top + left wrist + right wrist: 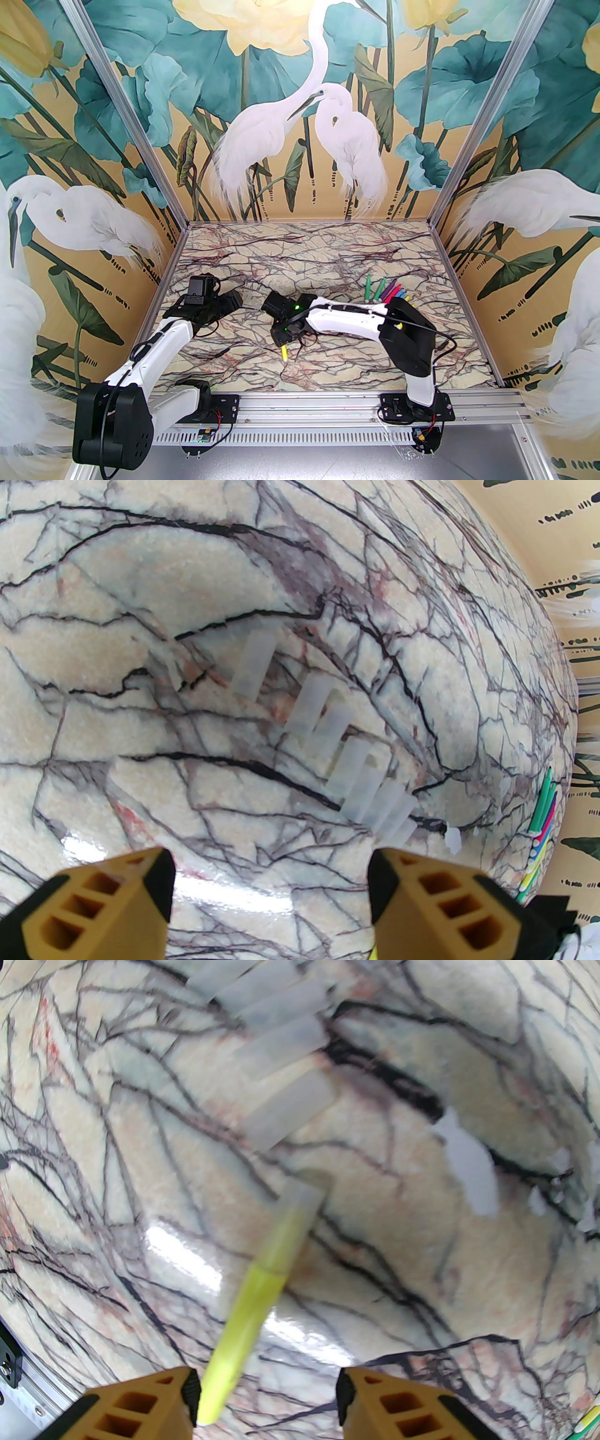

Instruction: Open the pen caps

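Several loose translucent pen caps [349, 766] lie in a slanted row on the marble, ahead of my left gripper [272, 869], which is open and holds nothing. The same pen caps [286, 1044] show at the top of the right wrist view. A yellow pen [248, 1307] with a clear cap [302, 1199] on its far end points at them. Its near end sits beside the left finger [150, 1405] of my right gripper [267, 1382], whose jaws stand wide apart, not closed on it. From above, the yellow pen [284, 352] pokes out below the right gripper [287, 335]; the left gripper [232, 300] is to its left.
A heap of uncapped coloured pens [386, 291] lies at the right behind the right arm, also seen as pens [541, 827] in the left wrist view. White torn patches [468, 1171] mark the marble table [328, 253]. The aluminium rail [304, 405] runs along the near edge.
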### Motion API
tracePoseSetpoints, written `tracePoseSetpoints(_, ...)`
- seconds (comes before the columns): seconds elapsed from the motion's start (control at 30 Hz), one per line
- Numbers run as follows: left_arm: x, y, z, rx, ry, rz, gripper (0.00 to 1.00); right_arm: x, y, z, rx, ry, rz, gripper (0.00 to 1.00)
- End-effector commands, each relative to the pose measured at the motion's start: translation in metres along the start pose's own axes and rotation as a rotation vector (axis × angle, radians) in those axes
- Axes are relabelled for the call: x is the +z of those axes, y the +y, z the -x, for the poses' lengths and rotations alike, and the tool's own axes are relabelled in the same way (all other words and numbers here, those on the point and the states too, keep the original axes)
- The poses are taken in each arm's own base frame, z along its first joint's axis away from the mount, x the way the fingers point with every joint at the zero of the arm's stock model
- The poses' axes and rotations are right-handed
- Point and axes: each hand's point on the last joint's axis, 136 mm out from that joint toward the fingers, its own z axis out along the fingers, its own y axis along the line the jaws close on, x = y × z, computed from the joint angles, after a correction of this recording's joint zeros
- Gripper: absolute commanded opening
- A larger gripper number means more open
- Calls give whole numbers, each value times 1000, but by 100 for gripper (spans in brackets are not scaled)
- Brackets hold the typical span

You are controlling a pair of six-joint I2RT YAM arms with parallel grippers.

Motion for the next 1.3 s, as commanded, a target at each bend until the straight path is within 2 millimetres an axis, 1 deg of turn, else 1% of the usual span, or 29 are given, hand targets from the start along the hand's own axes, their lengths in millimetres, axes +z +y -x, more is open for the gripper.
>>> tracePoseSetpoints(0.0, -1, 1, 2, -14, -20, -11, 73, 1, 5, -6, 39, 25, -16, 54)
tracePoseSetpoints(0.17, -1, -1, 3, -18, -25, -26, 73, 11, 3, -19, 60, 57, -53, 51)
tracePoseSetpoints(0.4, -1, -4, 4, -20, -31, -43, 73, 20, 18, -17, 50, 57, -48, 49)
tracePoseSetpoints(0.47, 0, -4, 3, -19, -29, -44, 73, 23, 15, -18, 63, 60, -70, 47)
tracePoseSetpoints(0.6, 1, -2, 1, -17, -26, -41, 73, 28, 4, -19, 86, 58, -132, 41)
tracePoseSetpoints(0.83, 0, -5, 2, -18, -30, -52, 73, 32, -8, -23, 85, 68, -197, 37)
tracePoseSetpoints(1.03, 1, -5, 1, -17, -25, -57, 73, 38, -9, -26, 84, 80, -201, 34)
tracePoseSetpoints(1.27, -1, -10, 1, -13, -28, -87, 73, 44, -7, -28, 78, 89, -181, 27)
